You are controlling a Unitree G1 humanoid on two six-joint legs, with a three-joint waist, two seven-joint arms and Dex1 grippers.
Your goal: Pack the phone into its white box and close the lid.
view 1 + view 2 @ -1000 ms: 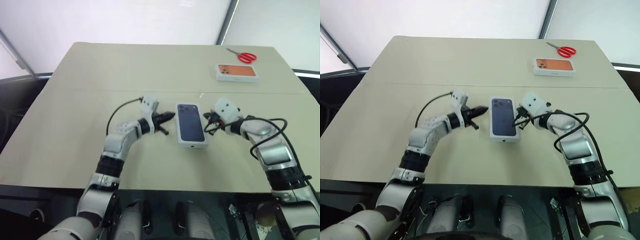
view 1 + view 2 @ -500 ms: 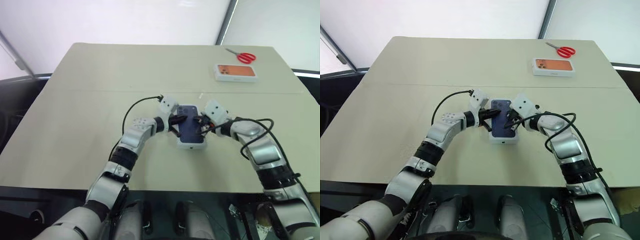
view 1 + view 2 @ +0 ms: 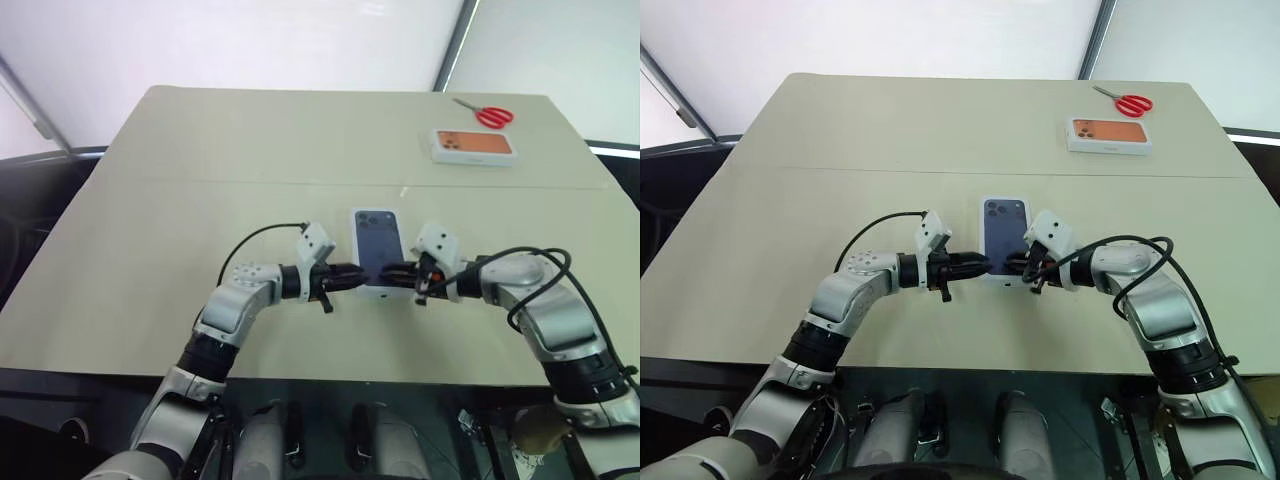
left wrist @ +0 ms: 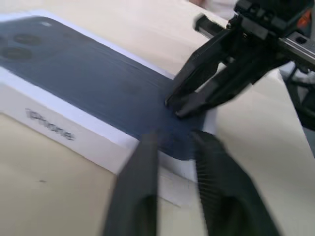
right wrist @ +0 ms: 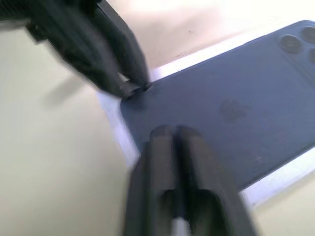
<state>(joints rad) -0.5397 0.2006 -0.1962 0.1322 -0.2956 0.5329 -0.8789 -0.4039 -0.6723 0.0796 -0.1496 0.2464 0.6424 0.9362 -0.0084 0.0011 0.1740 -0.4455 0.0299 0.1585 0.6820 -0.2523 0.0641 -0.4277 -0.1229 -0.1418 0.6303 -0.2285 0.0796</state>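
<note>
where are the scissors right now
The red-handled scissors lie at the table's far right corner, just beyond the box with the orange phone picture.

Bright even light, blurred wrist close-ups

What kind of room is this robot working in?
Probably a test lab or workshop, not a home: a plain beige table holds just a closed phone box, a second box with an orange phone picture and red scissors.
</note>
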